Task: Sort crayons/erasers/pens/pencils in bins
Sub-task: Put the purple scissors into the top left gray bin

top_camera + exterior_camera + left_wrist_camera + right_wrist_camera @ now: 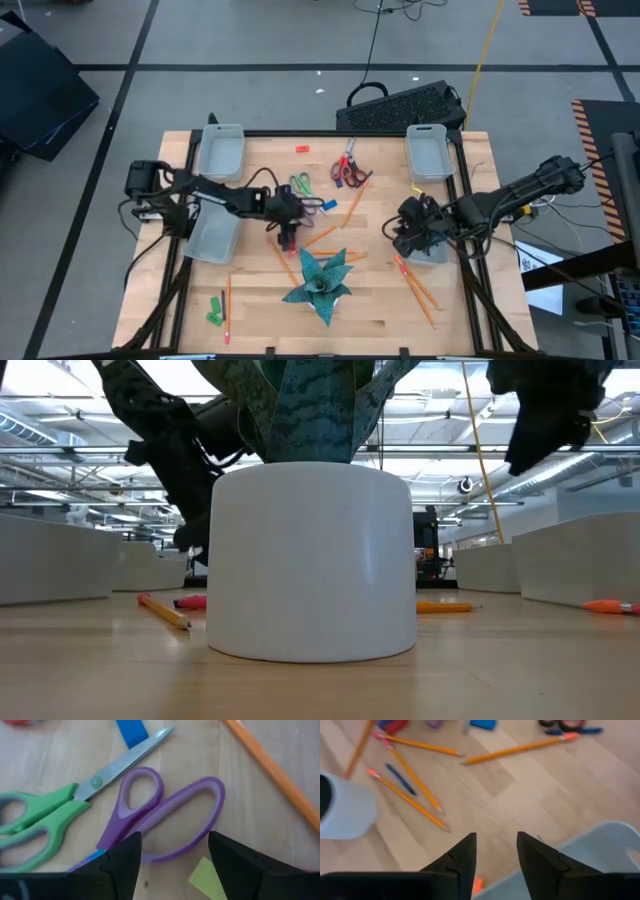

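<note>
It was a large open lab or industrial hall: a pale wooden tabletop [260, 320] stood on grey floor marked with black tape lines [120, 95], under bright ceiling strip lights [90, 435].

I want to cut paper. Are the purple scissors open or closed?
Closed. In the left wrist view the purple scissors lie flat on the table, their two handle loops pressed side by side, just ahead of the left hand.

Pale wood table [260, 320], translucent plastic bins [221, 150], glossy scissor blades [127, 762]
</note>
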Motion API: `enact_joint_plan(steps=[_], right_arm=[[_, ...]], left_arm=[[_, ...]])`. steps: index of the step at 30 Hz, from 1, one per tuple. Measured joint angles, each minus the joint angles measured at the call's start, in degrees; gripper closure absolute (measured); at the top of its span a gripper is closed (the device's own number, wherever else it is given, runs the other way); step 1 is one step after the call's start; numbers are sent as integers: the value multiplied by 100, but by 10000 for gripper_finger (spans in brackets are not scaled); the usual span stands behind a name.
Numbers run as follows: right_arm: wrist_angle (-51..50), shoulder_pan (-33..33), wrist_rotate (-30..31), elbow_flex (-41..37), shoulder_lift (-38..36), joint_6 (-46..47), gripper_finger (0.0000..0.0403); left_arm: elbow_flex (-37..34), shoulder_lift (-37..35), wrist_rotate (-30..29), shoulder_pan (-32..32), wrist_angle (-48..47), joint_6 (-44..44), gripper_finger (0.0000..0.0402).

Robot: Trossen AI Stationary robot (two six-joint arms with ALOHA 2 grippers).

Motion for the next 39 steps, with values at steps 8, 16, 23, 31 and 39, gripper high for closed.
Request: enact_joint_plan(steps=[8, 16, 23, 31, 39], right_arm=[[357, 0, -22, 4, 2, -177, 271], [498, 0, -26, 4, 2, -182, 271], [718, 0, -31, 7, 2, -268, 271], [766, 0, -33, 7, 2, -306, 271], [967, 0, -35, 7, 2, -465, 271]], left_arm=[[2, 40, 462, 7, 35, 401, 241], [15, 242, 113, 49, 118, 486, 320], [37, 427, 116, 11, 131, 708, 332], [31, 351, 437, 228, 26, 790, 333], [22, 358, 660, 332, 19, 860, 387]])
